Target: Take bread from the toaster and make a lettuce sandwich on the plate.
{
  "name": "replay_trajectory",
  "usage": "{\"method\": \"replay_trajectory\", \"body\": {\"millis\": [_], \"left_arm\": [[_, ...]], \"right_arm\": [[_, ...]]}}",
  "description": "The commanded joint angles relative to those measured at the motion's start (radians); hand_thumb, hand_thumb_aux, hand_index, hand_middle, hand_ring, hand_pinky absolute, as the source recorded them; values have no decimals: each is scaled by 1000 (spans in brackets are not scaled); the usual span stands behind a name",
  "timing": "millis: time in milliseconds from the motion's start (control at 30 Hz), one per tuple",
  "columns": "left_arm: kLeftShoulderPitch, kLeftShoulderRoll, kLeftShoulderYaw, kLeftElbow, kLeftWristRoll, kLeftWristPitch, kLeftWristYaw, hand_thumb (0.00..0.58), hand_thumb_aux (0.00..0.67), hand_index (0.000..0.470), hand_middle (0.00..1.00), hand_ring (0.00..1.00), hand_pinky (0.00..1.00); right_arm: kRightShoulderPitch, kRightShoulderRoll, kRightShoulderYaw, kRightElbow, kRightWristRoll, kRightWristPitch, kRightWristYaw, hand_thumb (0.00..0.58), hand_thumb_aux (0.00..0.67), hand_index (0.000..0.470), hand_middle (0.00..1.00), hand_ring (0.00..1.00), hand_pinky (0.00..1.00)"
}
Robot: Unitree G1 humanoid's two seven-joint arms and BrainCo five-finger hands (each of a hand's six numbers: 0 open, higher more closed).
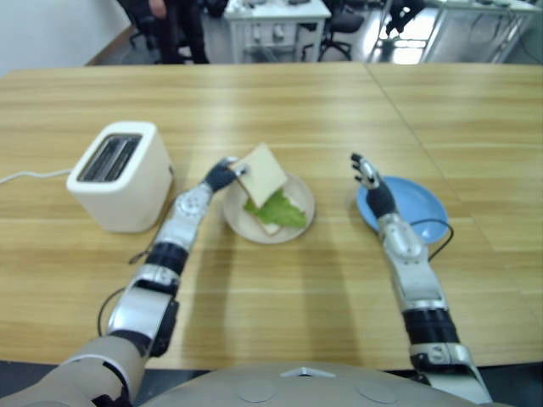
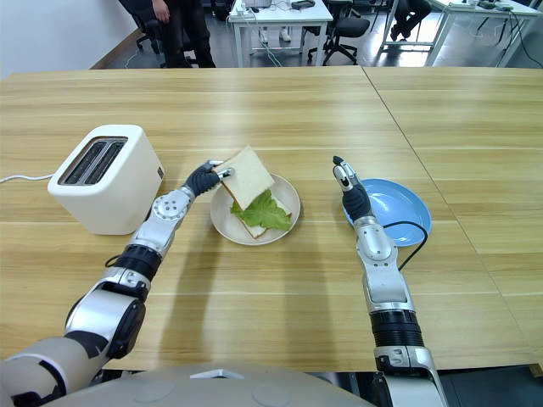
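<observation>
My left hand is shut on a slice of bread, held tilted just above the beige plate. On that plate lies a green lettuce leaf over a lower bread slice that peeks out at the front. The white toaster stands left of the plate, its two slots looking empty. My right hand hovers at the left rim of a blue plate, fingers straight and holding nothing.
The toaster's white cord runs off to the left. A black cable loops by my right forearm over the blue plate. A seam divides the two wooden tables. Chairs and a white desk stand far behind.
</observation>
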Motion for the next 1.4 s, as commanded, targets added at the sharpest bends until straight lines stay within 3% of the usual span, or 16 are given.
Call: {"method": "replay_trajectory", "body": {"millis": [33, 367, 833, 967, 1133, 1400], "left_arm": [[-70, -9, 3, 95, -29, -59, -79, 580, 670, 460, 1000, 1000, 1000], [-64, 4, 16, 104, -88, -68, -206, 580, 670, 460, 1000, 1000, 1000], [-88, -6, -63, 304, 45, -51, -81, 580, 670, 460, 1000, 1000, 1000], [-105, -9, -87, 387, 88, -38, -29, 580, 670, 460, 1000, 1000, 1000], [-101, -1, -150, 443, 163, 3, 10, 580, 670, 460, 1000, 1000, 1000], [-85, 11, -199, 456, 215, 10, 19, 580, 670, 460, 1000, 1000, 1000]], "right_arm": [[-3, 8, 7, 21, -2, -4, -5, 0, 0, 0, 0, 0, 0], [-1, 5, 8, 30, -2, -6, 1, 0, 0, 0, 0, 0, 0], [11, -2, 57, -14, -55, -16, -3, 0, 0, 0, 0, 0, 0], [19, -29, 169, -36, -161, -68, 27, 0, 0, 0, 0, 0, 0], [9, -106, 375, -33, -451, -157, -3, 0, 0, 0, 0, 0, 0], [-114, -134, 601, 163, -804, -177, -147, 0, 0, 0, 0, 0, 0]]}}
